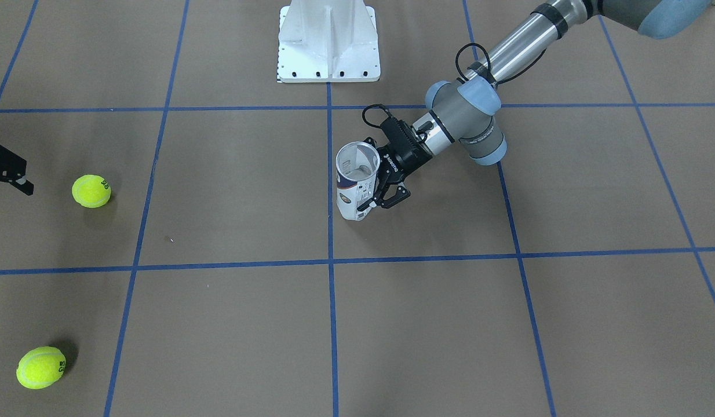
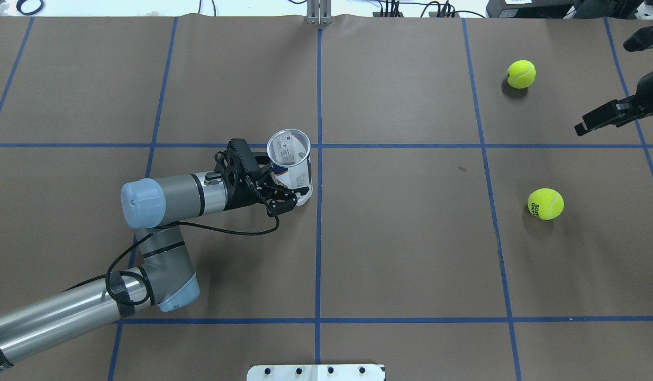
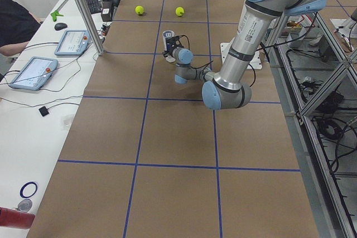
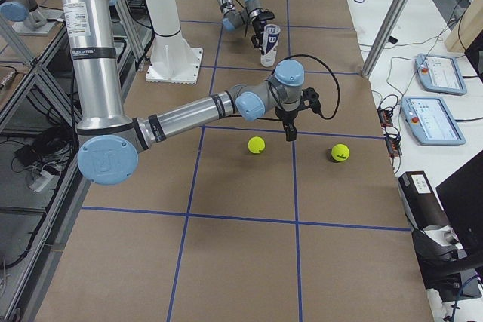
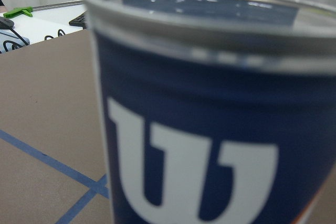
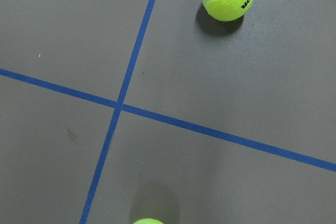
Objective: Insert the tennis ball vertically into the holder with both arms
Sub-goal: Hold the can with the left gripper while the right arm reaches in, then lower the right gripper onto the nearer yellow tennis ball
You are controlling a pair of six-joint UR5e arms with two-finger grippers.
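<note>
Left gripper [image 2: 281,181] is opening round the can [image 2: 293,159], which stands upright on the table [image 2: 411,248] with its mouth open above the fingers. Advised: ease that grip open and keep the can plumb. Open table runs from there to the right gripper [image 2: 604,117], whose fingers are wide open. It hovers between two balls, nearer [image 2: 545,203] and farther [image 2: 520,74], and both appear reachable from above.

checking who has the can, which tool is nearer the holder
Left. The left tool straddles the upright holder; the right tool hangs far off, near the two tennis balls.
</note>
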